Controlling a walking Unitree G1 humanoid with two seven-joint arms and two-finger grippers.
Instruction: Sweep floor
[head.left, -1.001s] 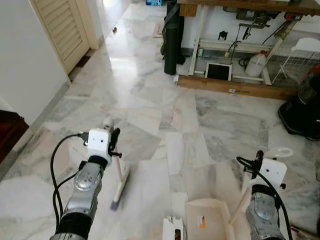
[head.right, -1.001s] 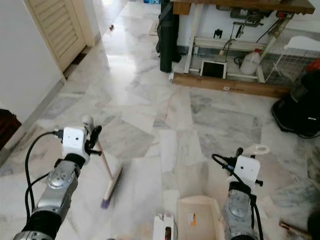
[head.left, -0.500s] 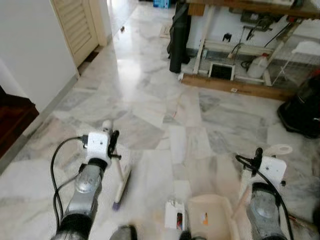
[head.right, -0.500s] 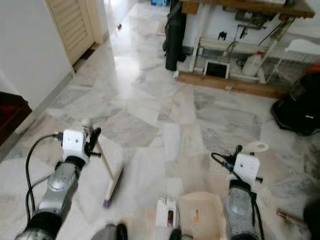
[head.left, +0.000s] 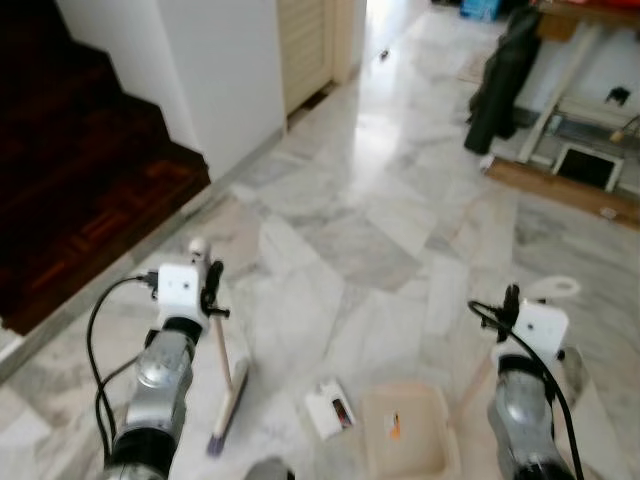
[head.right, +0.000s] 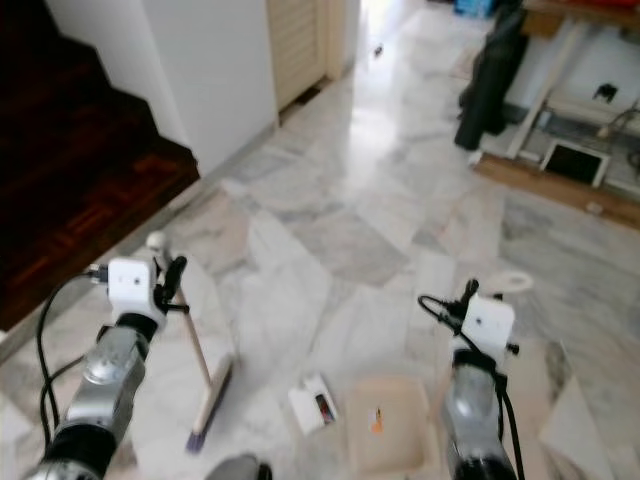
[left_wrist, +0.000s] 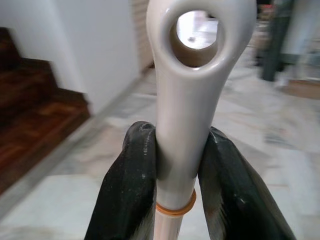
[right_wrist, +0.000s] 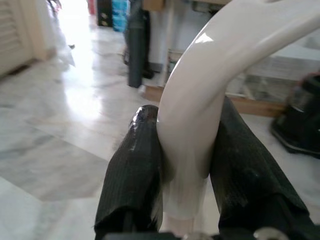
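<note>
I see polished marble floor (head.left: 340, 240), grey-veined and glossy with glare. Between my left fingers (left_wrist: 127, 190) the broom handle (left_wrist: 187, 100) looks like smooth glossy cream plastic; the fingers are matt black, faintly textured rubber. The dustpan handle (right_wrist: 200, 130) between my right fingers (right_wrist: 132, 175) is equally shiny plastic. The stairs (head.left: 70, 190) look dark varnished wood

Change log, head cameras: my view has swung to the left, so the whole scene has shifted right. The dark wooden stairs (head.left: 90, 180) now fill the upper left, where I had only a sliver before. The louvred door (head.left: 305, 45) sits further right, and the workbench clutter has slid to the far right edge. The small white box (head.left: 328, 409) on the floor (head.left: 380, 200), cut off before, now lies fully in view beside the dustpan (head.left: 405, 445).
</note>
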